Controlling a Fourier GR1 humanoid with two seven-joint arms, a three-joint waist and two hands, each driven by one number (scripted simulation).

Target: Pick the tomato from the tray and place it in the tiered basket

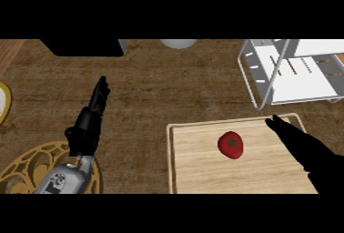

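Note:
A red tomato [230,144] with a green stem lies on the pale wooden tray [194,164] at the lower right. My right hand [295,139] reaches in over the tray's right side, fingers straight, a short way to the right of the tomato and not touching it. The white wire tiered basket [289,73] stands at the upper right, just beyond the tray. My left hand [91,120] rests open on the counter at the left, fingers pointing away from me.
A gold openwork trivet [27,170] lies at the lower left under my left forearm. A yellow-rimmed plate [3,102] shows at the left edge. A black object [84,47] and a grey round thing [179,43] sit along the far edge.

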